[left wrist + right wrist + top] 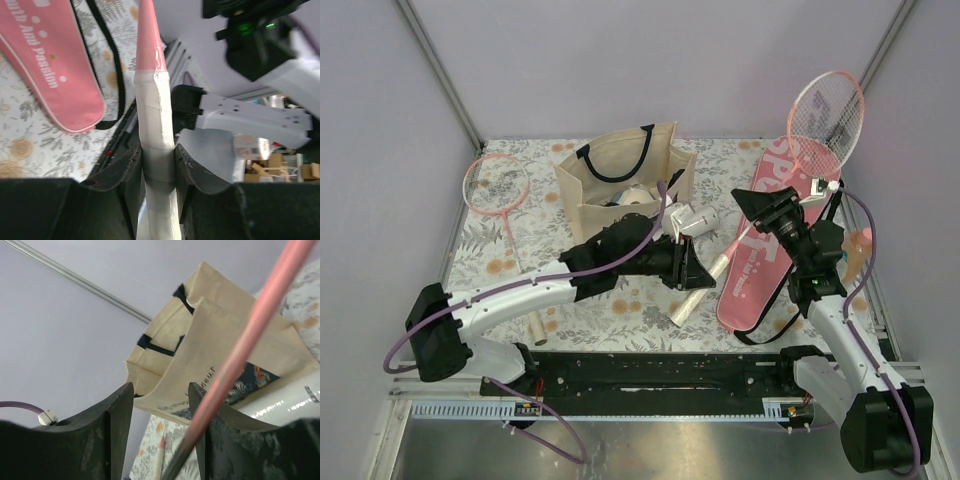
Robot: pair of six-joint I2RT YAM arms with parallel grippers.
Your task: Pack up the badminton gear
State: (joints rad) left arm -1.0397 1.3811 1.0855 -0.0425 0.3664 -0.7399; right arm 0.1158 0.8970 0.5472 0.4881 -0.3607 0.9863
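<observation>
Near centre, the left end effector (pixel 159 156) is clamped on the racket's (pixel 828 112) white handle, holding it tilted above the desk (pixel 620 300). Farther right, the right end effector (pixel 160 390) stands parted around the pink shaft, probably to guide it toward the pink cover (pixel 765 265), though contact is unclear. The second racket (pixel 498 185) lies far left.

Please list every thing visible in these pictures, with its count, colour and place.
table: one, floral top.
tote bag: one, beige, black handles, back centre.
lying racket: one, pink frame, left side of table.
raised racket: one, pink frame, white handle, head up at right.
cover: one, pink with black strap, flat on the right.
tube: one, white, right of the tote bag.
left gripper: shut on raised racket handle.
right gripper: open, racket shaft between fingers.
</observation>
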